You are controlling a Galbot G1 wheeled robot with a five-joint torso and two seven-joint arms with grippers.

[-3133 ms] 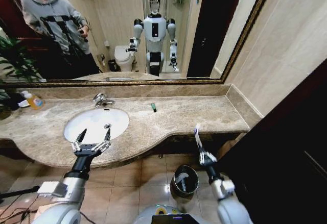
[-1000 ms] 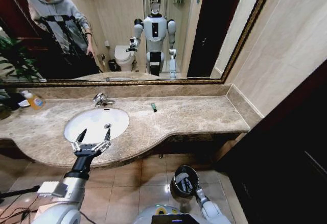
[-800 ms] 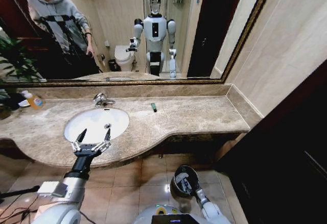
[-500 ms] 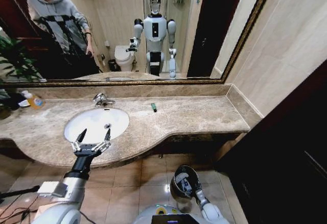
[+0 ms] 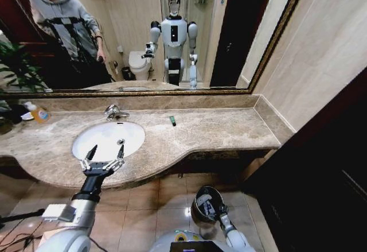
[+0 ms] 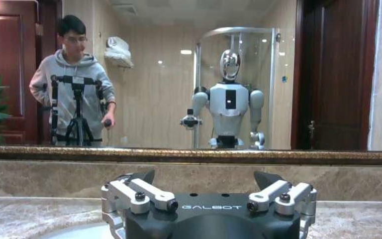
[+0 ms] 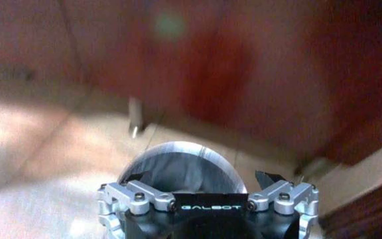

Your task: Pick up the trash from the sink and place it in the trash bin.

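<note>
Right gripper (image 5: 210,208), fingers spread, over round dark metal-rimmed trash bin (image 5: 199,199), lower centre. Left gripper (image 5: 104,156) spread at white oval sink (image 5: 100,132). Tiny dark green packet (image 5: 172,121) on counter, upper centre: likely light, crinkly; pinch across narrow sides.

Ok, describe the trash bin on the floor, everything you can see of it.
The trash bin is a small round bucket, dark inside with a shiny metal rim. It stands upright on the beige floor tiles, below the counter's front edge. The right hand hangs open over its mouth. The right wrist view shows its pale curved inner wall.
</note>
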